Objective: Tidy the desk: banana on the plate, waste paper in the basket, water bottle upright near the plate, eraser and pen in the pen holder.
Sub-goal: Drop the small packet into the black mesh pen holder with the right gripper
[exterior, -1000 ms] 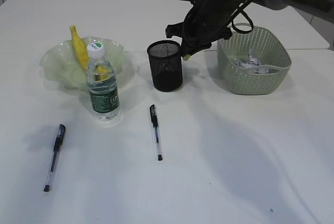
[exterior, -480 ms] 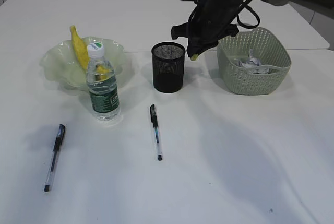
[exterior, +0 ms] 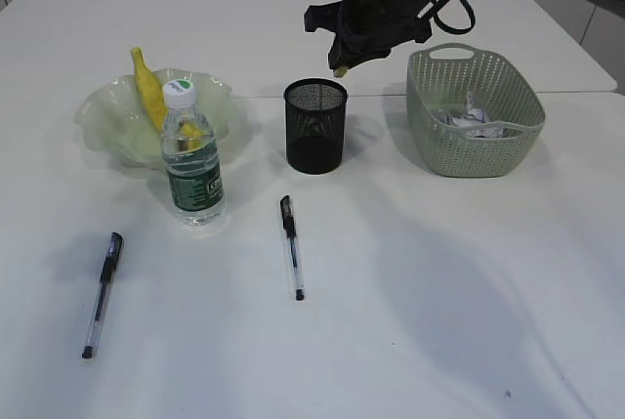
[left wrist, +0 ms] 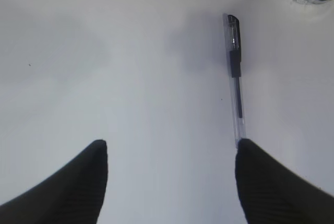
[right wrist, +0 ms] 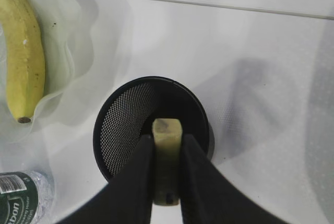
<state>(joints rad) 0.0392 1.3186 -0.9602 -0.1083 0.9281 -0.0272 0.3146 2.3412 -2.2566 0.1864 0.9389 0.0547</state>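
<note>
Eraser point(right wrist: 166, 169), a small pale yellow block, sits clamped between the closed fingers point(right wrist: 133, 182) of the right gripper point(exterior: 339, 69), which hangs in the air above the black mesh pen holder point(exterior: 314, 126). In the right wrist view the block lines up over the open mouth of the cup, clear of its rim. The pen holder stands upright on the white surface point(exterior: 410, 272), between the plate point(exterior: 107, 121) and the basket point(exterior: 474, 131).

Banana point(exterior: 148, 87) lies in the pale green ruffled plate at the left, its upper end sticking up past the rim. Just in front of the plate the water bottle point(exterior: 193, 160) stands upright, white cap on top, its base touching or nearly touching the dish edge. At the right, the sage-green basket holds the crumpled waste paper point(exterior: 474, 118).

Two pens lie flat on the surface. One pen point(exterior: 291, 246) rests in front of the pen holder, well apart from it, cap end toward the cup. The other pen point(exterior: 102, 294) lies farther left and nearer the camera, below the bottle.

The left gripper point(left wrist: 169, 179) is out of the exterior view; its wrist camera shows its fingers point(left wrist: 86, 182) spread wide with nothing between them, above the surface, with that left-hand pen running up from just beside the right-side fingertip.
</note>
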